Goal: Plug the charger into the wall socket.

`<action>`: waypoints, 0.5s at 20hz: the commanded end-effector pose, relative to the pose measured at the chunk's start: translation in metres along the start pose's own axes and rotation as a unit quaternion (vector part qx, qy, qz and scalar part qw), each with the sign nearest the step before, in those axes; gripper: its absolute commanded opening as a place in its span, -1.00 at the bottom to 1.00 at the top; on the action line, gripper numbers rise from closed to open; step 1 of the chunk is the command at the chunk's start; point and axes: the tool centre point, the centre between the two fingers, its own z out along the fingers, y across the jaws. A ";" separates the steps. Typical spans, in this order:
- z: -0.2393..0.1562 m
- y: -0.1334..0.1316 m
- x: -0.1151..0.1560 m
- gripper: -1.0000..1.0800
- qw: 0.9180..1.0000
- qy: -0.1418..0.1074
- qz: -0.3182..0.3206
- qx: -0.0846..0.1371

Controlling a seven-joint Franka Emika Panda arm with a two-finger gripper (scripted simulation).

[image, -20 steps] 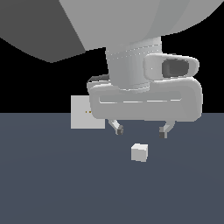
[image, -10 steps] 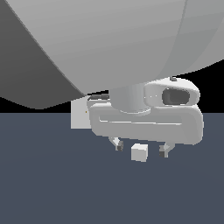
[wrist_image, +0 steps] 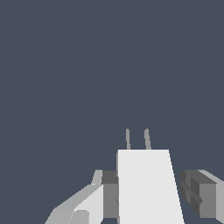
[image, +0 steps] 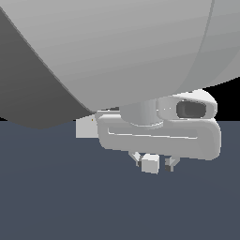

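The charger (image: 150,164) is a small white-grey cube on the dark floor. In the wrist view the charger (wrist_image: 148,188) shows two thin prongs (wrist_image: 137,139) pointing away from the camera. My gripper (image: 153,161) is lowered around it and open, with one finger on each side. In the wrist view, one finger (wrist_image: 109,192) sits close against the cube and the other finger (wrist_image: 199,192) stands apart from it. The wall socket (image: 86,127) is an upright light-grey plate behind the hand on the exterior view's left, partly hidden by the arm.
The dark grey-blue floor (image: 56,197) spreads all around. The arm's large pale body (image: 140,47) fills the upper part of the exterior view.
The hand has come down from above the charger, so its fingers now stand on either side of the cube. The arm now covers more of the socket. The charger has not moved.
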 end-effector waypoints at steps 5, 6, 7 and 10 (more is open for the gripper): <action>0.000 0.000 0.000 -1.00 1.000 0.000 0.000 0.000; 0.000 0.000 0.001 -1.00 1.000 0.000 0.000 0.000; -0.001 -0.001 0.001 -1.00 1.000 0.000 -0.002 0.001; -0.006 -0.009 0.003 -1.00 1.000 0.001 -0.015 0.007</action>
